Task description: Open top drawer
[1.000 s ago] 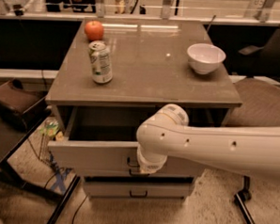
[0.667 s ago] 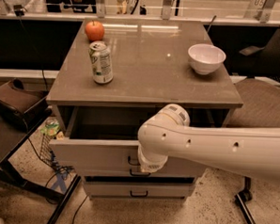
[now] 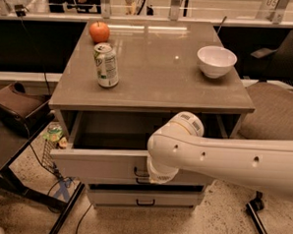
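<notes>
The top drawer [image 3: 100, 163] of the grey cabinet stands pulled out, its light grey front toward me and its shallow dark interior [image 3: 111, 134] showing. My white arm [image 3: 223, 160] reaches in from the right and bends down in front of the drawer front. The gripper [image 3: 146, 175] is at the drawer's black bar handle [image 3: 139, 173], mostly hidden behind the arm's wrist. A lower drawer [image 3: 142, 197] with its own black handle is closed below.
On the cabinet top [image 3: 158, 85] stand an orange fruit [image 3: 99, 32], a green and white can [image 3: 106, 65] and a white bowl [image 3: 216, 61]. A padded chair [image 3: 275, 108] is at the right. A dark stand [image 3: 18, 112] and cables sit at the left.
The drawer has come out slightly farther toward me, and the arm has drawn back with it.
</notes>
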Available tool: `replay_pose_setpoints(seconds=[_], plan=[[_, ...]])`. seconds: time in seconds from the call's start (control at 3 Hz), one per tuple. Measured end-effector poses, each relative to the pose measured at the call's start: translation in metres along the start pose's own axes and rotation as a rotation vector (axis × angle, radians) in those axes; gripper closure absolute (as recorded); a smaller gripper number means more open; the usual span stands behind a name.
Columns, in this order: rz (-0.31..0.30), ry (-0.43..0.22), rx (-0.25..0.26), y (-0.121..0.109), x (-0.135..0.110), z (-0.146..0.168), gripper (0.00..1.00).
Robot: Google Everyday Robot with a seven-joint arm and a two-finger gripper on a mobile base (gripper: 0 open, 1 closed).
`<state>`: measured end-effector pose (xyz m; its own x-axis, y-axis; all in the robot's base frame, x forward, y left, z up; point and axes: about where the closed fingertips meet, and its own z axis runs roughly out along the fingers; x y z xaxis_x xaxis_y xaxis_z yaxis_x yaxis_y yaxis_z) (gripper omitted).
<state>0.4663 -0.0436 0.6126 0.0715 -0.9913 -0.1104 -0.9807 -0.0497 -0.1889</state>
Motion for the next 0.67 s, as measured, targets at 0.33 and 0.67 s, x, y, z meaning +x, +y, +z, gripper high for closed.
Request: replay_pose_setpoints(seconds=[0.33, 0.67], plan=[[0.014, 0.004, 0.011, 0.0055, 0.0073, -0.0079, 1.00], [0.021, 0.003, 0.018, 0.0073, 0.0133, -0.0140, 1.00]])
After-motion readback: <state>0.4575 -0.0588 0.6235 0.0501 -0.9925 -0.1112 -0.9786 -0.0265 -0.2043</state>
